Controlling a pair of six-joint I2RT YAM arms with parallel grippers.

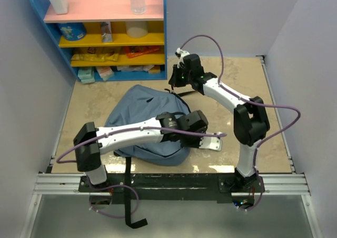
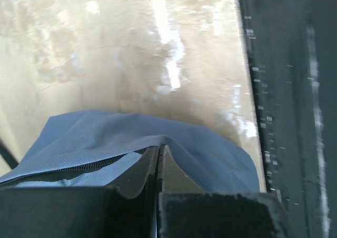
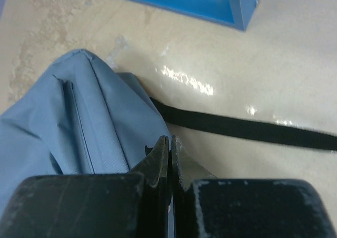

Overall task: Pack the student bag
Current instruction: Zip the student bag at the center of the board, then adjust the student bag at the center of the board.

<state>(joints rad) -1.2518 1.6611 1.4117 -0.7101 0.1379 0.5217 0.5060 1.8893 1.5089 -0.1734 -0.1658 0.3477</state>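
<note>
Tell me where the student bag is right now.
In the top view the student bag lies left of centre on the table, just in front of the blue shelf.

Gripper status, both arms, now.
Left gripper: fingers shut, pinching the student bag fabric.
Right gripper: fingers shut at the bag's edge; whether they hold anything cannot be told.

The left gripper (image 2: 159, 152) has its black fingers pressed together, seemingly pinching a fold of the soft slate-blue fabric backpack (image 2: 100, 138) over the glossy beige table (image 2: 121, 48).
</note>
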